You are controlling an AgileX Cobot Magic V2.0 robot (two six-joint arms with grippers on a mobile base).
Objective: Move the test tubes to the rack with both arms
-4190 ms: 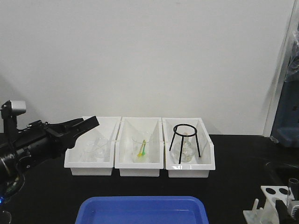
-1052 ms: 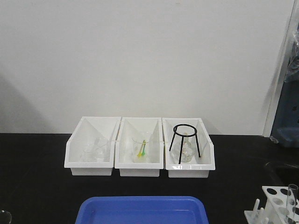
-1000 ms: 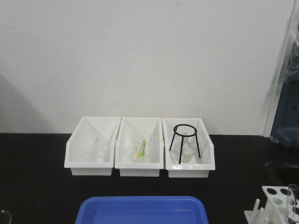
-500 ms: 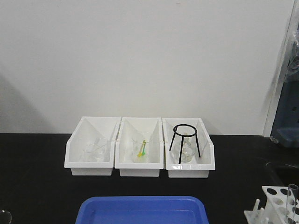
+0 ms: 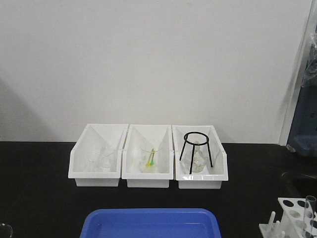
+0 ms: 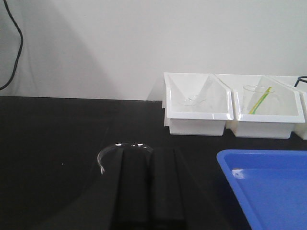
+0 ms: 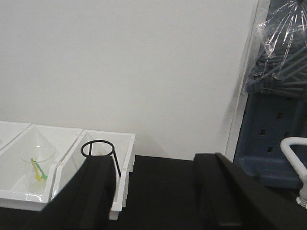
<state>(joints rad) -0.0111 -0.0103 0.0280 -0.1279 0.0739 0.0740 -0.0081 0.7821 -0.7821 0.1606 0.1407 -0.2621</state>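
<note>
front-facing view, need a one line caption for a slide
Three white bins on a black bench, a blue tray in front, and a test tube standing in the rack at right.

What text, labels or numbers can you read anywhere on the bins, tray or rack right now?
None: no readable writing shows in any view.
The three white bins, the blue tray and the rack look unmarked.
The test tube in the rack shows no markings at this size.
</note>
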